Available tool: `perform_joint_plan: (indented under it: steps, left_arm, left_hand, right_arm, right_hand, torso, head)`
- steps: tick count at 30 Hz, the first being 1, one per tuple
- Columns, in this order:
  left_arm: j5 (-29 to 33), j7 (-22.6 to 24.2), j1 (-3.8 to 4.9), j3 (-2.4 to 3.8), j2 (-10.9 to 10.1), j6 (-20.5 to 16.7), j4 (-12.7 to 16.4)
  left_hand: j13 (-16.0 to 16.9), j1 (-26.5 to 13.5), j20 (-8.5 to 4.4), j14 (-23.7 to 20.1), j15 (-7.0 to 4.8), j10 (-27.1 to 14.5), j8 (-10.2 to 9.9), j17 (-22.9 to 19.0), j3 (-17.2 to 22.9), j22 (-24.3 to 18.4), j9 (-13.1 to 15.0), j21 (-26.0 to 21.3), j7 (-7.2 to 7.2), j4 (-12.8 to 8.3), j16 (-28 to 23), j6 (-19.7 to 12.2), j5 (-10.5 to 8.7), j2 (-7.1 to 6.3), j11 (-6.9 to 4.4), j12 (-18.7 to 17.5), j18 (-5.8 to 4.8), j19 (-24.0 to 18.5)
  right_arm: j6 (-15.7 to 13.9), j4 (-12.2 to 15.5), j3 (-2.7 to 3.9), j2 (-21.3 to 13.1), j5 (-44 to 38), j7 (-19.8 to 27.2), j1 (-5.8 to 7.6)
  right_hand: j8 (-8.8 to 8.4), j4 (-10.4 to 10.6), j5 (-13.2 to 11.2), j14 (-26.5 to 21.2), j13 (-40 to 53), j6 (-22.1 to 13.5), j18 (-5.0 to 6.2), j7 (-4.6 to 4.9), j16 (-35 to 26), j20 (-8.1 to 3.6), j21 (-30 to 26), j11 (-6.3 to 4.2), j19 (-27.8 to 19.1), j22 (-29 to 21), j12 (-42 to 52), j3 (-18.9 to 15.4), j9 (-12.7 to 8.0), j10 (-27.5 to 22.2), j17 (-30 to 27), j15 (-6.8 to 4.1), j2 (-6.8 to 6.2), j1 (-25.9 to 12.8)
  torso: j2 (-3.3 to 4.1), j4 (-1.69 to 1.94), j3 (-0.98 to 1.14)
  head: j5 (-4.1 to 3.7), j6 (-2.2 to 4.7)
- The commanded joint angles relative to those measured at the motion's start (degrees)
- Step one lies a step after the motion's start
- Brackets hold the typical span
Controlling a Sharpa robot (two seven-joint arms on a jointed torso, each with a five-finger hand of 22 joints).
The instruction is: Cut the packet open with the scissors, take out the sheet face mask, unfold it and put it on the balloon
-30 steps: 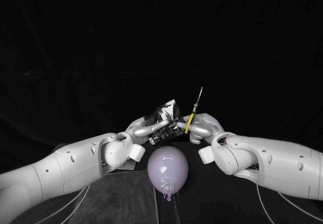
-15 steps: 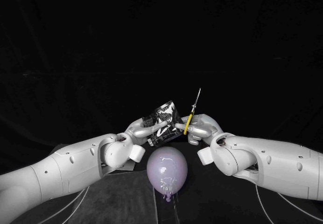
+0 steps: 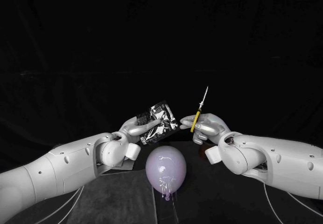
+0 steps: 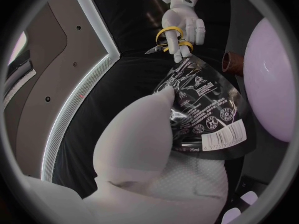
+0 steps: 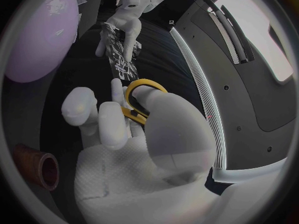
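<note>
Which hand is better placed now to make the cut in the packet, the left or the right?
The right hand: it holds the scissors by their yellow handles, blades pointing up, close beside the packet. The left hand is busy holding the packet.

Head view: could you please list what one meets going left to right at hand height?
From the left: left hand, packet, scissors, right arm; the right hand overlaps the scissors, so I omit it.

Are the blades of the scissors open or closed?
Closed, it seems: the scissors form one thin line rising from the right hand, apart from the packet.
</note>
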Motion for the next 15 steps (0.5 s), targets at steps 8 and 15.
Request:
perform_joint_plan:
  steps: [8,15]
  left_arm:
    - [-4.6,-5.1,3.28,0.14,0.2,3.4,-1.0]
    - [-6.4,-7.7,4.65,0.12,2.4,4.9,-2.4]
  left_hand:
    - [0.1,-1.4,-0.42,0.8,-0.08,1.6,1.6,0.6,2.2,0.2,4.8,0.7,-0.04,-0.6,0.6,0.1,0.21,-1.15,-0.54,-0.5,0.72,0.7]
    - [0.1,-1.9,-0.54,0.9,-0.15,1.8,1.8,0.8,3.0,0.3,5.1,0.9,-0.10,-0.9,0.7,0.0,0.21,-1.65,-0.60,-0.6,0.70,0.8]
  right_arm:
    - [10.2,3.3,-0.78,-5.0,-2.6,-4.0,-0.58]
    - [12.7,8.3,-1.17,-9.8,-1.3,-6.1,-3.67]
  right_hand:
    - [0.27,0.3,0.8,0.9,2.9,2.6,0.22,-2.06,0.7,-0.70,2.6,-3.79,1.7,1.5,5.0,-1.6,-0.2,12.3,0.9,-1.65,-0.09,-0.5]
    - [0.68,1.3,3.7,1.1,6.0,4.6,0.12,-3.18,0.7,-1.75,2.8,-4.91,2.1,1.8,6.8,-2.5,-0.2,13.8,1.1,-2.65,-1.40,-2.1]
  torso:
    - [0.01,-0.08,0.09]
    - [0.05,-0.23,0.14]
  head:
    - [-0.74,-0.36]
    - [-1.96,-1.19]
